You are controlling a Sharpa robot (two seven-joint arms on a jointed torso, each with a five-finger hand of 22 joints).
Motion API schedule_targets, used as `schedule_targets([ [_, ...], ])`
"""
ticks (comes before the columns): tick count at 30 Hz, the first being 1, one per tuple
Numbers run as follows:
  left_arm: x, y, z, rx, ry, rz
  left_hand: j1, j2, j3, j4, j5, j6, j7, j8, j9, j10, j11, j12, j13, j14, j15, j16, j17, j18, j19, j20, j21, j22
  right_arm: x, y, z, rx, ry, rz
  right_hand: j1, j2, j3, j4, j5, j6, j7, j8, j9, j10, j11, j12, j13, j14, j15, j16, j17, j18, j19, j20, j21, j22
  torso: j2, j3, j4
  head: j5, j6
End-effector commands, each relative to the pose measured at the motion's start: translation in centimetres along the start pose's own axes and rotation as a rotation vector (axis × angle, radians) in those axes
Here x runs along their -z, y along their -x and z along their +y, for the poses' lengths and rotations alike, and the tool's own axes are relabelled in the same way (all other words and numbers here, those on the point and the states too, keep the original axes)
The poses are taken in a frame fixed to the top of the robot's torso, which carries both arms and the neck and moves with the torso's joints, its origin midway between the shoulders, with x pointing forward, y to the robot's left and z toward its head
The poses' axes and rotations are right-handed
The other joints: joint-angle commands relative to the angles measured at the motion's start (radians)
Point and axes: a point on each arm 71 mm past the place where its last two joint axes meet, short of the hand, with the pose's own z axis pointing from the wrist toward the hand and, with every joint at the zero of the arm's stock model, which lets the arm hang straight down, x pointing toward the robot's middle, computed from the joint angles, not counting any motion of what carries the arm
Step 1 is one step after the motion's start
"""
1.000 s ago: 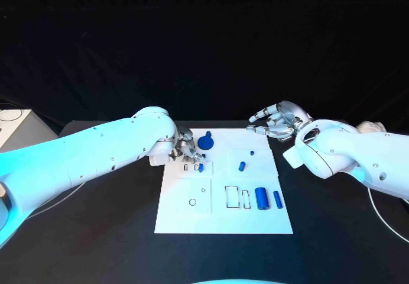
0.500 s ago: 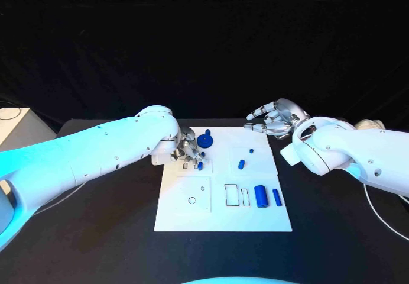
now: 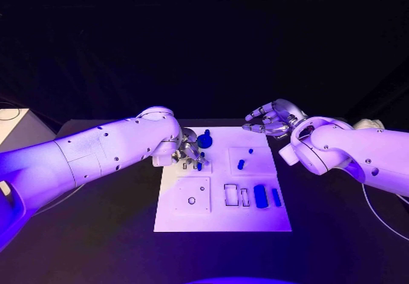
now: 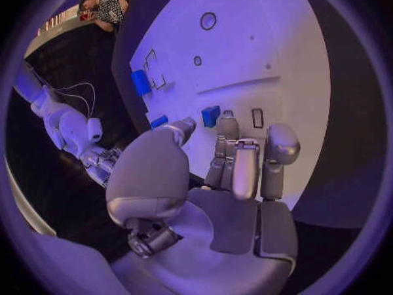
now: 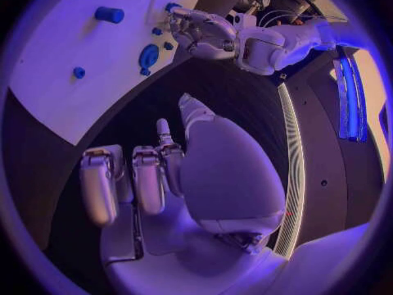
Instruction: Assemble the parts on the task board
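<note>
The white task board (image 3: 223,219) lies mid-table. My left hand (image 3: 187,150) hovers low over its far left part, fingers pointing down. A small blue part (image 3: 198,165) stands in the board just past the left hand's fingertips (image 4: 225,123), beside an empty slot (image 4: 257,118); in the left wrist view this blue part (image 4: 210,115) lies between the thumb tip and the fingers with a little gap. A round blue part (image 3: 204,141) sits beside the hand. My right hand (image 3: 271,120) hangs above the board's far right corner, fingers spread and holding nothing.
On the board's right half lie two small blue pieces (image 3: 241,164), a thick blue cylinder (image 3: 260,196) and a slim blue bar (image 3: 276,197), next to two empty rectangular outlines (image 3: 231,195). Two round holes (image 3: 192,201) mark the near left. A white box (image 3: 13,127) stands far left.
My right hand has stayed by the board's far corner. My left hand stays over the same spot by the small blue part.
</note>
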Motion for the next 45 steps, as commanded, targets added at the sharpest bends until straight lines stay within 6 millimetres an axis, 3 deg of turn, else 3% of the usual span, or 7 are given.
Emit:
schedule_targets([
  [1, 0.0, -0.3, -0.2, -0.004, -0.008, 0.031, 0.019, 0.006, 0.004, -0.006, 0.0, -0.007, -0.002, 0.009, 0.009, -0.005, -0.004, 0.007, 0.0, 0.003, -0.004, 0.007, 0.034, -0.012, -0.005, 0.0, 0.006, 0.002, 0.0, -0.2, 0.0, 0.009, 0.0, 0.018, -0.003, 0.001, 0.0, 0.005, 0.004, 0.007, 0.002, 0.0, -0.001, -0.001, 0.005, -0.005, 0.158, 0.093, 0.006, -0.004, 0.217, 0.003, 0.086, 0.005, -0.005, 0.237, 0.001, -0.0003, 0.0009, 0.0, -0.002],
  [16, 0.0, -0.4, -0.1, 0.007, -0.01, 0.036, 0.136, 0.034, 0.123, -0.036, -0.003, -0.02, -0.018, 0.048, 0.08, -0.014, -0.019, 0.011, -0.013, 0.003, -0.018, 0.012, 0.037, -0.012, -0.008, -0.008, 0.011, 0.005, -0.2, -0.3, -0.1, 0.014, -0.013, 0.024, -0.005, 0.003, 0.0, 0.006, 0.004, 0.008, 0.002, 0.0, -0.001, -0.001, 0.005, -0.005, 0.157, 0.092, 0.006, -0.005, 0.215, 0.003, 0.086, 0.005, -0.006, 0.237, 0.002, -0.0006, 0.0, -0.001, -0.004],
  [29, 0.0, -0.4, 0.2, 0.064, -0.024, 0.046, 0.138, 0.004, 0.44, -0.185, 0.002, -0.052, -0.017, 0.08, 0.177, -0.001, -0.02, 0.012, -0.031, 0.01, -0.018, 0.023, 0.051, -0.015, -0.002, -0.014, 0.026, 0.023, -0.3, -0.3, -0.2, 0.017, -0.019, 0.028, -0.006, 0.005, 0.001, 0.005, 0.004, 0.008, 0.002, 0.0, -0.001, -0.001, 0.005, -0.005, 0.157, 0.092, 0.006, -0.005, 0.215, 0.004, 0.086, 0.005, -0.006, 0.237, 0.002, -0.0005, 0.0005, -0.001, -0.006],
  [36, 0.1, -0.2, 0.9, 0.125, -0.034, 0.025, 0.109, -0.011, 0.491, -0.227, 0.023, -0.046, -0.016, 0.088, 0.2, 0.019, -0.021, 0.027, -0.016, 0.021, -0.02, 0.034, 0.07, -0.017, 0.005, -0.014, 0.035, 0.034, -0.3, -0.4, -0.2, 0.018, -0.019, 0.03, -0.006, 0.005, 0.001, 0.005, 0.005, 0.008, 0.002, 0.0, -0.001, -0.001, 0.005, -0.005, 0.157, 0.092, 0.006, -0.005, 0.215, 0.004, 0.085, 0.005, -0.007, 0.236, 0.002, -0.0001, 0.0002, 0.0, -0.006],
  [41, 0.5, 0.1, 1.5, 0.179, -0.048, -0.013, 0.073, -0.038, 0.513, -0.262, 0.164, -0.016, -0.023, 0.094, 0.216, 0.067, -0.028, 0.058, 0.023, 0.046, -0.028, 0.056, 0.114, -0.023, 0.033, -0.021, 0.056, 0.066, -0.3, -0.3, -0.3, 0.017, -0.021, 0.028, -0.006, 0.005, 0.001, 0.005, 0.005, 0.008, 0.002, 0.0, -0.001, -0.001, 0.005, -0.005, 0.157, 0.092, 0.006, -0.005, 0.215, 0.004, 0.085, 0.005, -0.007, 0.236, 0.002, -0.0003, 0.0017, 0.0, -0.009],
  [44, 0.7, 0.2, 1.7, 0.204, -0.054, -0.046, 0.064, -0.045, 0.515, -0.271, 0.194, -0.007, -0.026, 0.092, 0.22, 0.08, -0.032, 0.063, 0.032, 0.052, -0.031, 0.061, 0.125, -0.025, 0.041, -0.024, 0.062, 0.075, -0.3, -0.2, -0.4, 0.017, -0.021, 0.027, -0.006, 0.006, 0.001, 0.005, 0.006, 0.008, 0.002, 0.0, -0.001, -0.001, 0.005, -0.005, 0.157, 0.092, 0.006, -0.006, 0.214, 0.004, 0.085, 0.005, -0.008, 0.236, 0.002, 0.0, 0.0026, -0.001, -0.01],
  [45, 0.8, 0.3, 1.8, 0.211, -0.055, -0.06, 0.057, -0.056, 0.515, -0.278, 0.25, 0.007, -0.029, 0.095, 0.222, 0.1, -0.036, 0.076, 0.05, 0.061, -0.035, 0.069, 0.143, -0.028, 0.056, -0.027, 0.071, 0.092, -0.3, -0.2, -0.4, 0.017, -0.021, 0.026, -0.006, 0.006, 0.001, 0.005, 0.006, 0.008, 0.002, 0.0, -0.001, -0.001, 0.005, -0.005, 0.157, 0.092, 0.006, -0.006, 0.214, 0.004, 0.085, 0.005, -0.008, 0.236, 0.001, 0.0005, 0.0029, -0.001, -0.011],
])
